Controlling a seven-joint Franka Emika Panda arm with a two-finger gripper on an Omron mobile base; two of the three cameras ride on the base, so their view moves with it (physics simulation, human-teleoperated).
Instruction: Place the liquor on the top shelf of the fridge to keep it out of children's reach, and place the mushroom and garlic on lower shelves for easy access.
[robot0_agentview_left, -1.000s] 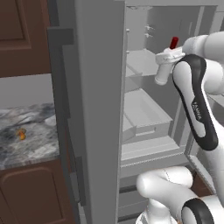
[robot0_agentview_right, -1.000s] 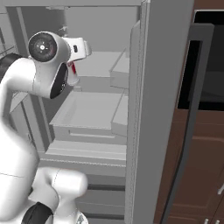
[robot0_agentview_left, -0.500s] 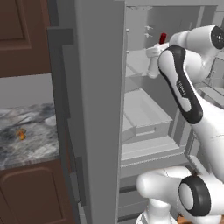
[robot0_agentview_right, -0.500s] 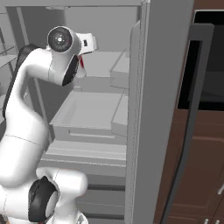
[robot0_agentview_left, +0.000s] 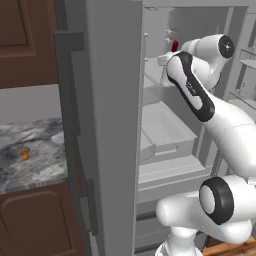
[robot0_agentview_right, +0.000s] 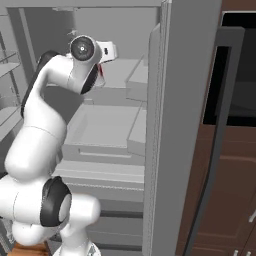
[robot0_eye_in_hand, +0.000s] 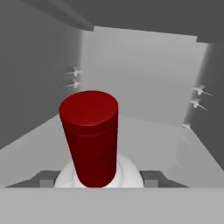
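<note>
Liquor (robot0_eye_in_hand: 90, 135) (red cap up) sits gripped in the end effector (robot0_eye_in_hand: 99, 178), above the top shelf (robot0_eye_in_hand: 175, 148).

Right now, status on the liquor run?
Gripper shut on the liquor, inside the fridge above the top shelf. Bottle not yet set down. Mushroom waits on the counter.

At the centre of the hand view you see the liquor (robot0_eye_in_hand: 90, 144): a deep red cap on a white body. The fridge (robot0_agentview_left: 112, 125) is silver-grey outside, pale grey inside. At left, the counter (robot0_agentview_left: 30, 160) is marbled grey, with a small orange-brown mushroom (robot0_agentview_left: 24, 154); the cabinets (robot0_agentview_left: 25, 42) are dark brown.
</note>
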